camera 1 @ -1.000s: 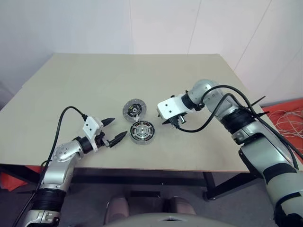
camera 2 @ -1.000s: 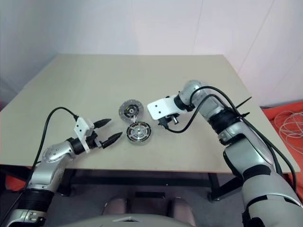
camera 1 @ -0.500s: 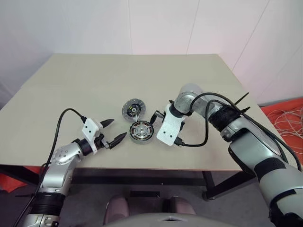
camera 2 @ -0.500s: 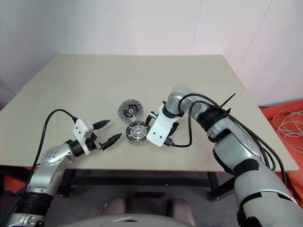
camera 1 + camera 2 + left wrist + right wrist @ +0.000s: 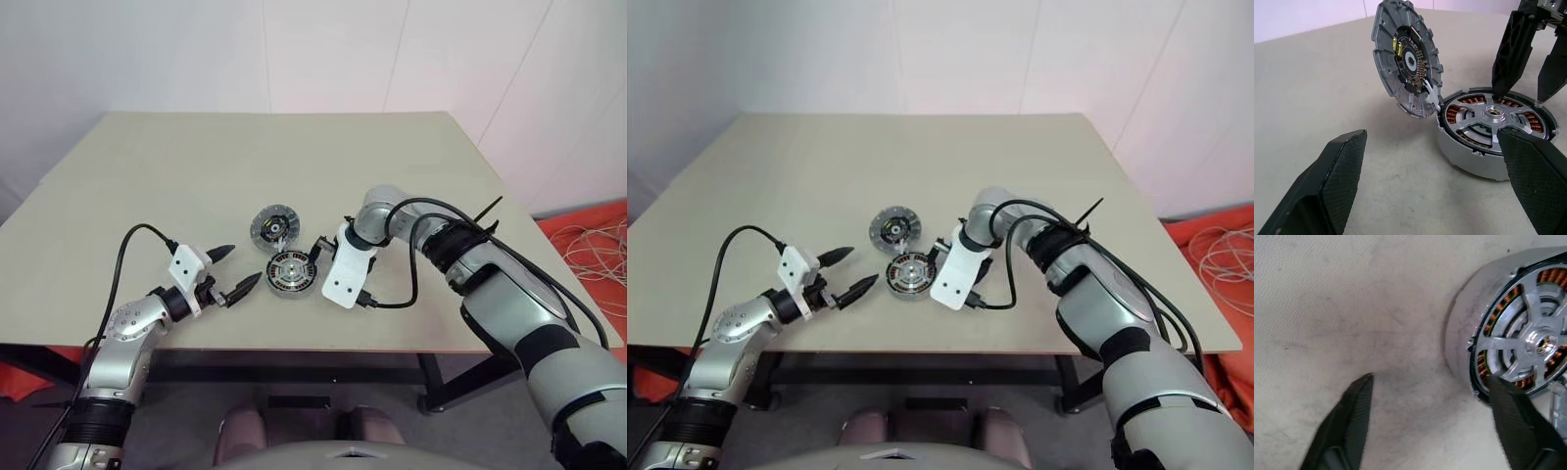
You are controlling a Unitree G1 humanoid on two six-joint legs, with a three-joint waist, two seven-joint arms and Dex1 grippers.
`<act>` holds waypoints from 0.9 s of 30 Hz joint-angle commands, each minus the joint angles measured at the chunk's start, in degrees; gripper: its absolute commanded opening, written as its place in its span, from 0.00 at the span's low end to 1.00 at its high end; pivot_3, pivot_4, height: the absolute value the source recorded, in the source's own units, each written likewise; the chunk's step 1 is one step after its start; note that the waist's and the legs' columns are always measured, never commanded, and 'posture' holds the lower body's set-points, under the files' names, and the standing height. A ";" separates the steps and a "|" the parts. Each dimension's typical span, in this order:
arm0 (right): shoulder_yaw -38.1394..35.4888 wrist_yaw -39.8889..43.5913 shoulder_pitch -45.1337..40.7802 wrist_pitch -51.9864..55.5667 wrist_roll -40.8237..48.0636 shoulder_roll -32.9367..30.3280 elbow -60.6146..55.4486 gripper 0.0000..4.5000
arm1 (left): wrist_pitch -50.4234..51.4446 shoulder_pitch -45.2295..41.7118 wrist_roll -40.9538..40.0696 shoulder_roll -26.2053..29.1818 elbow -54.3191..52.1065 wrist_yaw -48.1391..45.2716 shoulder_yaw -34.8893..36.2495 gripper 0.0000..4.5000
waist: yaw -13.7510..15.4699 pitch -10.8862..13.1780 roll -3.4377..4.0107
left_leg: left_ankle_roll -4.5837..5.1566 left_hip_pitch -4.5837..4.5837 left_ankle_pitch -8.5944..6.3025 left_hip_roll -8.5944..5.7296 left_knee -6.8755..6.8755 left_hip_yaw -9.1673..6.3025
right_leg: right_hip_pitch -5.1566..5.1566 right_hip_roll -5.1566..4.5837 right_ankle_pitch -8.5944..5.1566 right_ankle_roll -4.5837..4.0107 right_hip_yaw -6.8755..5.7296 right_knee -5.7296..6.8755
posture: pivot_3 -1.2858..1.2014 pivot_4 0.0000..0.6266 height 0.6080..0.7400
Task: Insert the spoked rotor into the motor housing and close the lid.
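Bright, even light; soft shadows

Walls (image 5: 323,49): plain white panels with faint seams.
Worktop (image 5: 294,157): beige, matt, dark legs beneath.
Floor (image 5: 588,220): red mat, white cables at right.

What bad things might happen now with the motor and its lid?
1. The lid leans tilted against the motor housing; a bump from the right gripper might tip it over.
2. That gripper's jaws hang open at the edge of the spoked rotor already sitting in the housing, so they may scrape the copper windings.
3. A push could slide the housing across the table.
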 commanded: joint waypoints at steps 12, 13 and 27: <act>-4.46 -1.28 4.31 20.76 -1.49 0.95 -16.76 0.00 | -1.41 -1.39 0.38 -0.07 -1.23 0.72 0.75 1.00 | -0.31 0.00 -0.08 | -0.06 0.06 0.04 0.01 0.00 -0.01 | 0.10 0.03 0.01 -0.01 0.01 0.01 | 0.52 0.00 1.00; -4.56 0.07 5.04 22.72 -1.13 0.79 -18.99 0.00 | -1.44 -1.52 0.42 -0.12 -1.12 0.74 0.72 1.00 | -0.43 0.02 -0.06 | -0.11 0.09 0.06 0.01 0.00 -0.01 | 0.08 0.05 0.02 -0.01 0.01 0.02 | 0.52 0.00 1.00; -7.25 12.62 7.93 54.49 -0.15 -0.51 -43.06 0.00 | -1.59 -2.51 0.83 -1.16 -0.08 0.68 0.58 1.00 | -0.52 0.07 -0.04 | -0.05 -0.05 0.03 0.04 -0.04 -0.03 | -0.05 0.04 0.03 -0.05 0.00 -0.04 | 0.52 0.00 1.00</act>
